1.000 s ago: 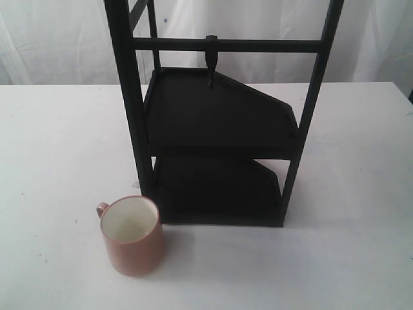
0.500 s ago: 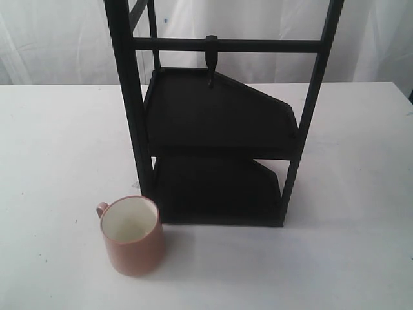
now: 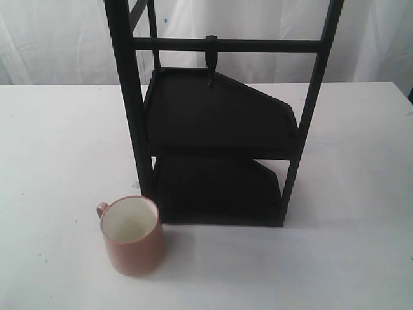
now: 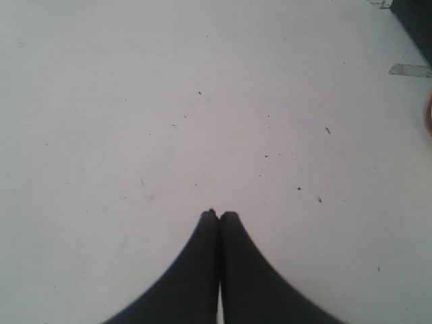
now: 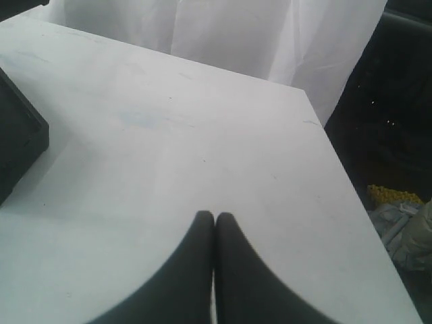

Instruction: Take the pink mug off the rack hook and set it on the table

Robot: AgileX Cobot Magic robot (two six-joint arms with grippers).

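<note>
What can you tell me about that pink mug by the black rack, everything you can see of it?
The pink mug is a matte salmon-pink cylinder, ceramic by its look, with a cream-white inside that appears empty. Its small loop handle points back and left in the exterior view. It stands upright on the white table, just in front of the left post of the black rack, off the rack hook. Nothing grips it.

Open table (image 3: pixel 51 142) lies to the left and right of the black rack (image 3: pixel 129 97) and along the front. The rack's posts and two shelves (image 3: pixel 219 116) block the middle. The pink mug (image 3: pixel 132 242) stands upright close in front of the front-left post, crowding that corner. The rack hook (image 3: pixel 211 64) hangs from the crossbar (image 3: pixel 258 45) with open air around it.
</note>
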